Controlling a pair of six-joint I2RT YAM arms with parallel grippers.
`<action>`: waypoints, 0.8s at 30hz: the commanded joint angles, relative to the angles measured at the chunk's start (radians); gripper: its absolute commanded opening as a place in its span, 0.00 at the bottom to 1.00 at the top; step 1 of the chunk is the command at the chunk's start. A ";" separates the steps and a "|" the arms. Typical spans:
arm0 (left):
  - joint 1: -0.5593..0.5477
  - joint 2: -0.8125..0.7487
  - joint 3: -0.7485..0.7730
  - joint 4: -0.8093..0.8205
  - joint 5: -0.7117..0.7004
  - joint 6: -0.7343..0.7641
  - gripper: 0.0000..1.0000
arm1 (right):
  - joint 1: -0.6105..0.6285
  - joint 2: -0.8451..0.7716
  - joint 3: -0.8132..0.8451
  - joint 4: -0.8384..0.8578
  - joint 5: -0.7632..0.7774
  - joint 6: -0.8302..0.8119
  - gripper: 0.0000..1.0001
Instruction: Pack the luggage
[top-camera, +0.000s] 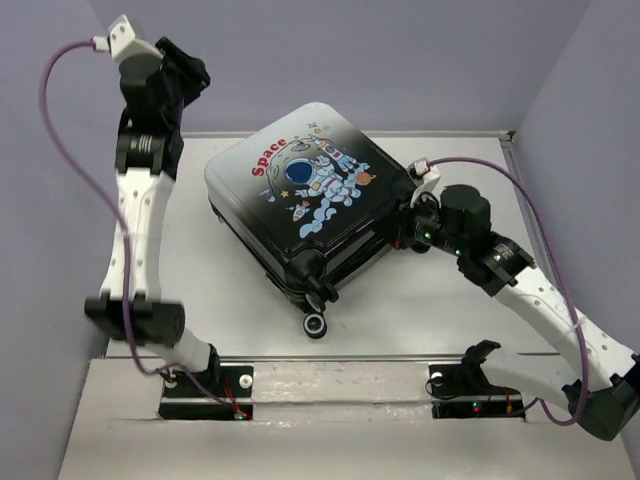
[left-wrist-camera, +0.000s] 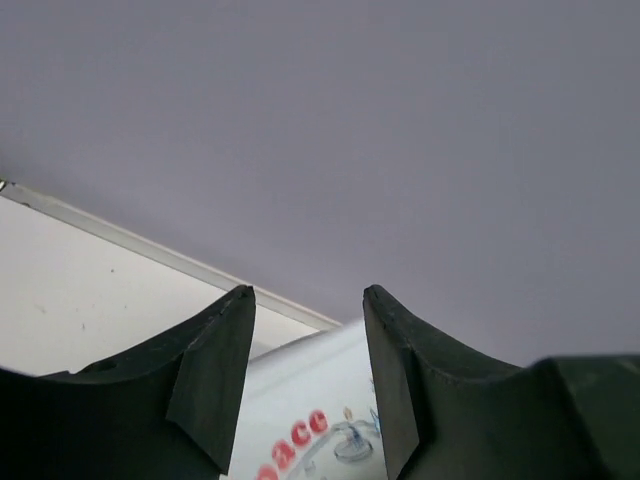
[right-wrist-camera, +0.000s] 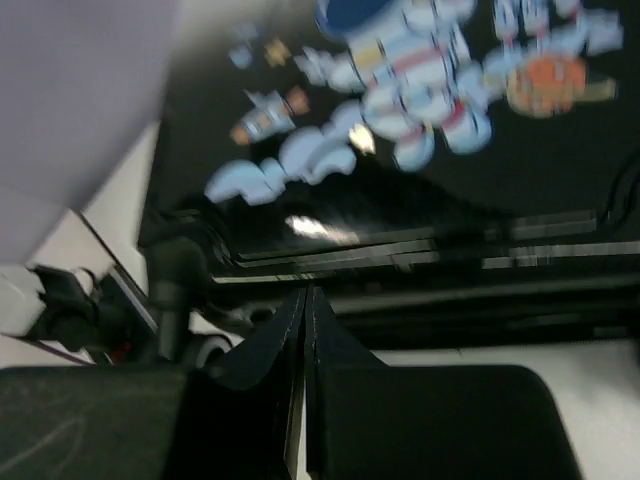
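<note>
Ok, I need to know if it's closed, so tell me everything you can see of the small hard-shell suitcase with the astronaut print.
The small hard-shell suitcase is closed and lies flat on the white table, turned diagonally. Its glossy shell fades from silver on the left to black, with a cartoon astronaut and red "Space" lettering. Black wheels stick out at the near corner. The shut right gripper is at its right side seam; contact is unclear.

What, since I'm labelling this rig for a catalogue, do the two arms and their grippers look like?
Both arms match: white links, left arm and right arm, joined by black joints. A purple cable loops along each. Each wrist carries a small white block. The left gripper and right gripper have matte black, wedge-shaped fingers.
</note>
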 joint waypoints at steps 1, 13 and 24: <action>0.128 0.371 0.314 -0.171 0.255 0.038 0.58 | -0.007 -0.083 -0.201 -0.016 0.035 0.045 0.07; 0.157 0.977 0.622 -0.157 0.659 0.077 0.59 | 0.002 0.110 -0.298 0.082 0.176 0.099 0.07; 0.108 0.529 -0.390 0.382 0.605 -0.079 0.59 | -0.033 0.420 -0.035 0.228 0.213 0.025 0.07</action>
